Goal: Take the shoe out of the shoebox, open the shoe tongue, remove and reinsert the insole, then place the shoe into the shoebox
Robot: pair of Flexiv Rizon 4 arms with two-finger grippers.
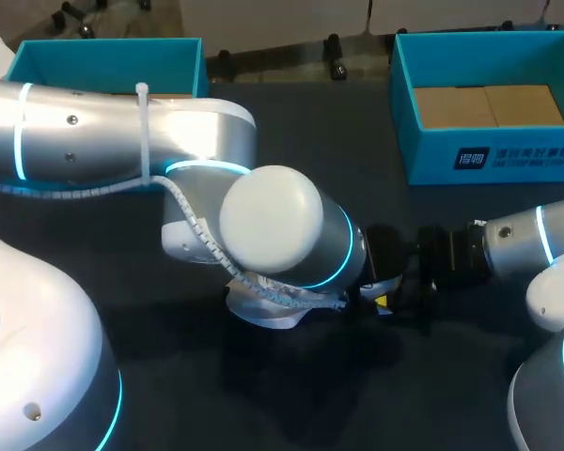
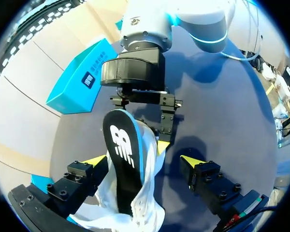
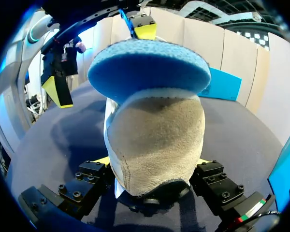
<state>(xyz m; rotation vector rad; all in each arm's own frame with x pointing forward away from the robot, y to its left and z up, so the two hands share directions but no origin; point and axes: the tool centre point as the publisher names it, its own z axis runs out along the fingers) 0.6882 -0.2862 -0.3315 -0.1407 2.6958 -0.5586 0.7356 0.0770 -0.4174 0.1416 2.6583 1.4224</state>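
Spread wide, the left gripper (image 2: 144, 161) is set with its fingers on either side of the shoe (image 2: 145, 208). One finger stands clear of it, so nothing is gripped. The heel is clamped from both sides by the right gripper (image 3: 152, 161). The insole (image 2: 122, 150) is stood up out of the shoe's mouth. The shoe is found at the middle of the table (image 1: 357, 404), well apart from the shoebox (image 1: 493, 155) at the far right and the second shoebox (image 1: 103, 56) at the far left.
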